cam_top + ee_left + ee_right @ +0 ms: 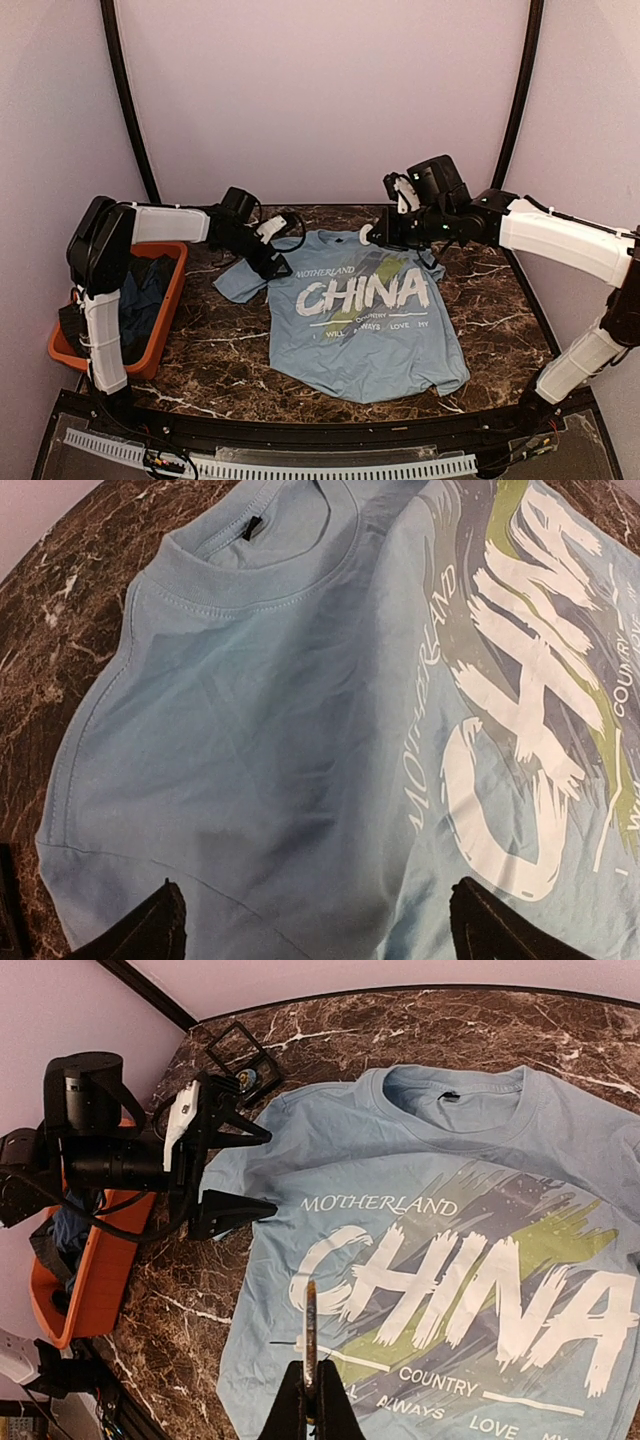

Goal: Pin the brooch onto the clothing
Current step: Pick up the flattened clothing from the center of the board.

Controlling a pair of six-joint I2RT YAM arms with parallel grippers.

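The clothing, a light blue T-shirt [370, 320] with white "CHINA" lettering, lies flat on the marble table. My right gripper [311, 1370] hangs above the shirt's chest, shut on the brooch [311, 1325]. The brooch is a thin pale disc seen edge-on, with its pin sticking out sideways to the left. In the top view the right gripper [375, 236] is over the collar area. My left gripper [272, 262] hovers low over the shirt [280, 730] below the collar, near the shoulder and sleeve. Its fingers [150, 925] stand wide apart with only cloth beneath them.
An orange bin [168, 300] holding dark blue garments [145, 290] stands at the table's left edge. A small black-framed square case [240, 1050] lies on the marble beyond the shirt's sleeve, behind the left gripper [262, 1170]. Black frame posts rise at both back corners.
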